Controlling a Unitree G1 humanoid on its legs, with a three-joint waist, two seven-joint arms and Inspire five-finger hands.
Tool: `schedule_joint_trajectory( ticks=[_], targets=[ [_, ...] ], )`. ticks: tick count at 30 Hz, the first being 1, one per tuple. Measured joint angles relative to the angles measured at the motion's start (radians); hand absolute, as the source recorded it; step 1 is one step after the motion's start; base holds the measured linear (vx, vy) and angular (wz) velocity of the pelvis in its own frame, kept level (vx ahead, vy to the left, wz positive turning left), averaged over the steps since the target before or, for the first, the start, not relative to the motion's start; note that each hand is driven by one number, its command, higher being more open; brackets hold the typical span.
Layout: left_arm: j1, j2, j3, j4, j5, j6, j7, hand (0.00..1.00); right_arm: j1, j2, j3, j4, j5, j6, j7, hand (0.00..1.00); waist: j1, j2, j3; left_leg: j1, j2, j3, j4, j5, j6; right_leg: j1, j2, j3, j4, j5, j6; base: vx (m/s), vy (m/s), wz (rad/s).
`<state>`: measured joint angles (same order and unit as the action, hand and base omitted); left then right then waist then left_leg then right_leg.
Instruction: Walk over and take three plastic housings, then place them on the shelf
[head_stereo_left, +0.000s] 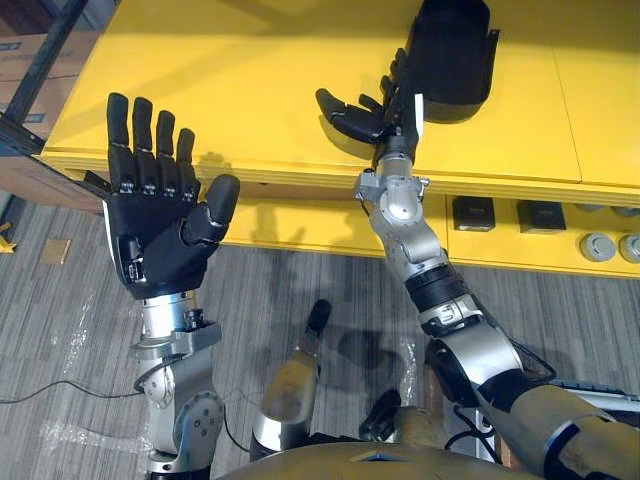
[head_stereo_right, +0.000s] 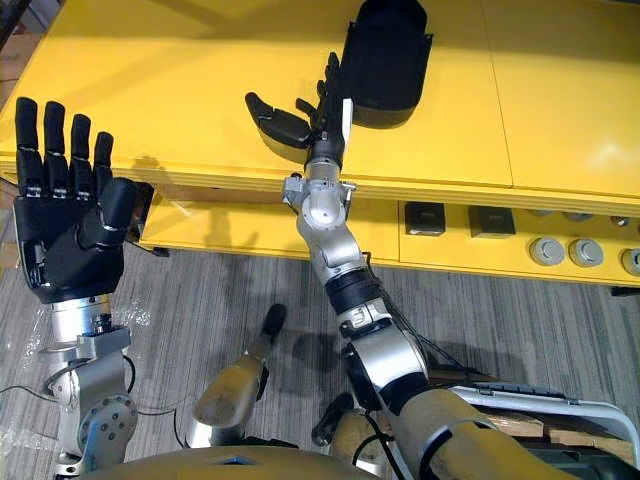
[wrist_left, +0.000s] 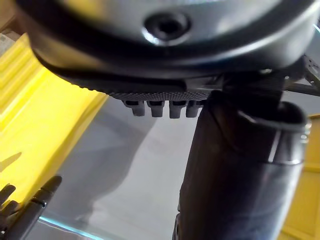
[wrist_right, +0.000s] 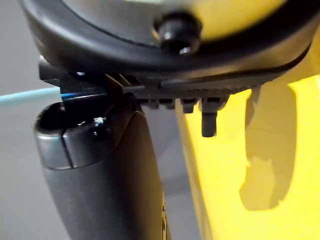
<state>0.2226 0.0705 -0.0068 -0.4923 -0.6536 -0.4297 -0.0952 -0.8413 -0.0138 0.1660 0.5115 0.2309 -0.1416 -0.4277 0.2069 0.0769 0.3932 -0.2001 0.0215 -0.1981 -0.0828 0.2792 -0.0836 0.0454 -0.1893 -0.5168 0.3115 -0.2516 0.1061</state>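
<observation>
Left eye view: a black plastic housing (head_stereo_left: 455, 50) lies on the far part of the yellow counter (head_stereo_left: 250, 90), its open, hollow side facing up. The right hand (head_stereo_left: 388, 108) reaches over the counter's near edge and rests low over the top, just beside the housing's near left corner. Its fingers (head_stereo_left: 396, 72) run straight towards the housing and its thumb (head_stereo_left: 345, 112) is spread wide to the left. Whether the fingertips touch the housing's wall cannot be told, and nothing is held in this hand.

The left hand (head_stereo_left: 150, 230) points forward, nearly level, in front of the counter's near edge, well apart from the housing. Its palm faces the camera, the fingers are straight and side by side, the thumb is angled across the palm, and it holds nothing.

Under the counter top, a lower shelf (head_stereo_left: 290, 225) carries two black square parts (head_stereo_left: 473, 213) and, further right, grey round parts (head_stereo_left: 598, 246). Grey striped floor (head_stereo_left: 80, 330) lies below.

The right wrist view shows that hand's fingers straight above the yellow surface.
</observation>
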Motion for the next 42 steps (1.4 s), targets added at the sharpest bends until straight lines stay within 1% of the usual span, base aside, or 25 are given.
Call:
schedule_joint_trajectory(
  ticks=[3, 7, 12, 15, 20, 23, 26, 28, 31, 33, 34, 36, 37, 38, 39, 40, 42],
  targets=[
    [0.000, 0.009, -0.010, 0.003, 0.002, 0.000, 0.000, 1.00, -0.002, 0.000, 0.000, 0.002, -0.001, -0.005, 0.001, 1.00, -0.007, 0.001, 0.015, -0.001, 0.002, 0.004, 0.000, 0.000, -0.001, -0.002, 0.000, 0.002, 0.002, 0.000, 0.000, -0.02, -0.015, -0.02],
    [-0.001, 0.008, -0.014, 0.023, 0.004, 0.002, 0.005, 1.00, -0.004, 0.011, 0.002, 0.002, -0.003, -0.012, 0.005, 1.00, -0.009, 0.000, 0.017, -0.001, 0.006, 0.024, 0.000, 0.000, 0.000, -0.014, 0.000, 0.023, 0.002, 0.001, 0.000, -0.03, -0.032, -0.13],
    [-0.019, 0.008, -0.016, 0.023, 0.042, 0.023, 0.025, 1.00, -0.004, 0.026, 0.004, 0.002, -0.039, -0.002, -0.004, 1.00, -0.017, -0.001, 0.017, 0.001, 0.011, 0.045, 0.000, 0.002, 0.005, -0.025, 0.000, 0.045, 0.002, 0.005, 0.003, -0.02, -0.029, -0.13],
    [-0.019, 0.008, -0.017, 0.023, 0.047, 0.024, 0.032, 1.00, 0.002, 0.046, 0.006, 0.002, -0.066, 0.002, -0.025, 1.00, -0.021, -0.003, 0.020, 0.012, 0.016, 0.067, 0.000, 0.001, 0.006, -0.027, 0.000, 0.062, 0.001, 0.010, 0.005, -0.02, -0.042, -0.21],
    [-0.018, 0.008, -0.019, 0.024, 0.077, 0.025, 0.044, 1.00, 0.017, 0.059, 0.011, -0.013, -0.066, 0.011, -0.036, 1.00, -0.032, -0.005, 0.021, 0.020, 0.021, 0.083, 0.000, -0.002, 0.006, -0.029, 0.003, 0.080, -0.001, 0.015, 0.005, -0.02, -0.047, -0.10],
    [-0.018, 0.008, -0.019, 0.024, 0.077, 0.034, 0.044, 1.00, 0.027, 0.060, 0.011, -0.019, -0.066, 0.007, -0.034, 1.00, -0.037, -0.005, 0.021, 0.025, 0.020, 0.087, 0.000, -0.003, 0.006, -0.026, 0.002, 0.083, -0.001, 0.016, 0.006, -0.01, -0.048, -0.04],
    [-0.018, 0.008, -0.020, 0.028, 0.077, 0.043, 0.048, 1.00, 0.041, 0.060, 0.013, -0.018, -0.066, 0.003, -0.014, 1.00, -0.044, -0.006, 0.021, 0.035, 0.016, 0.088, 0.000, -0.004, 0.006, -0.016, 0.002, 0.084, -0.002, 0.017, 0.006, -0.01, -0.043, -0.02],
    [-0.018, 0.008, -0.020, 0.029, 0.086, 0.044, 0.055, 1.00, 0.043, 0.059, 0.013, -0.018, -0.066, -0.001, 0.007, 1.00, -0.046, -0.006, 0.021, 0.035, 0.016, 0.088, 0.000, -0.009, 0.005, -0.016, 0.002, 0.084, -0.003, 0.016, 0.006, 0.00, 0.000, 0.00],
    [-0.015, 0.008, -0.019, 0.030, 0.112, 0.044, 0.074, 1.00, 0.054, 0.053, 0.023, -0.018, -0.066, -0.014, 0.066, 1.00, -0.047, -0.007, 0.020, 0.035, 0.017, 0.088, 0.000, -0.009, 0.005, -0.016, 0.003, 0.084, -0.004, 0.016, 0.005, -0.01, -0.048, -0.01],
    [-0.015, 0.009, -0.018, 0.030, 0.112, 0.044, 0.076, 1.00, 0.073, 0.048, 0.032, -0.024, -0.065, -0.038, 0.117, 1.00, -0.049, -0.007, 0.020, 0.037, 0.017, 0.087, 0.000, -0.009, 0.005, -0.013, 0.004, 0.083, -0.008, 0.018, 0.005, 0.01, -0.051, -0.01],
    [-0.014, 0.009, -0.017, 0.030, 0.112, 0.044, 0.076, 1.00, 0.089, 0.046, 0.042, -0.035, -0.059, -0.050, 0.162, 1.00, -0.049, -0.007, 0.020, 0.039, 0.017, 0.087, 0.000, -0.009, 0.005, -0.009, 0.007, 0.083, -0.015, 0.021, 0.006, 0.01, -0.065, -0.03],
    [-0.013, 0.009, -0.014, 0.030, 0.113, 0.044, 0.076, 1.00, 0.121, 0.042, 0.070, -0.077, -0.057, -0.055, 0.221, 1.00, -0.051, -0.010, 0.019, 0.040, 0.017, 0.088, 0.000, -0.009, 0.005, -0.007, 0.011, 0.085, -0.020, 0.025, 0.005, 0.02, -0.069, -0.03],
    [-0.011, 0.009, -0.012, 0.030, 0.114, 0.044, 0.077, 1.00, 0.170, 0.030, 0.102, -0.131, -0.062, -0.055, 0.260, 1.00, -0.051, -0.012, 0.018, 0.040, 0.019, 0.088, 0.000, -0.009, 0.005, -0.003, 0.013, 0.085, -0.029, 0.028, 0.005, 0.03, -0.066, -0.02],
    [-0.006, 0.009, -0.005, 0.030, 0.117, 0.044, 0.077, 1.00, 0.222, 0.006, 0.163, -0.178, -0.085, -0.055, 0.292, 1.00, -0.053, -0.014, 0.016, 0.043, 0.023, 0.091, 0.000, -0.011, 0.005, 0.004, 0.017, 0.085, -0.045, 0.034, 0.006, 0.03, -0.065, -0.04],
    [0.000, 0.009, 0.000, 0.030, 0.121, 0.044, 0.078, 1.00, 0.245, -0.002, 0.188, -0.201, -0.105, -0.056, 0.300, 1.00, -0.055, -0.015, 0.016, 0.046, 0.023, 0.094, 0.000, -0.012, 0.006, 0.009, 0.019, 0.087, -0.053, 0.038, 0.006, 0.04, -0.053, -0.15],
    [0.017, 0.008, 0.013, 0.030, 0.139, 0.044, 0.078, 1.00, 0.282, -0.022, 0.237, -0.242, -0.108, -0.053, 0.319, 1.00, -0.063, -0.021, 0.013, 0.054, 0.025, 0.105, 0.000, -0.015, 0.008, 0.015, 0.020, 0.097, -0.065, 0.044, 0.007, 0.03, -0.031, -0.24],
    [0.041, 0.011, 0.019, 0.030, 0.156, 0.044, 0.072, 1.00, 0.354, -0.041, 0.296, -0.298, -0.109, -0.049, 0.342, 1.00, -0.075, -0.034, 0.004, 0.070, 0.025, 0.127, 0.000, -0.027, 0.007, 0.030, 0.023, 0.115, -0.091, 0.057, 0.008, 0.02, -0.018, -0.33]
  ],
)
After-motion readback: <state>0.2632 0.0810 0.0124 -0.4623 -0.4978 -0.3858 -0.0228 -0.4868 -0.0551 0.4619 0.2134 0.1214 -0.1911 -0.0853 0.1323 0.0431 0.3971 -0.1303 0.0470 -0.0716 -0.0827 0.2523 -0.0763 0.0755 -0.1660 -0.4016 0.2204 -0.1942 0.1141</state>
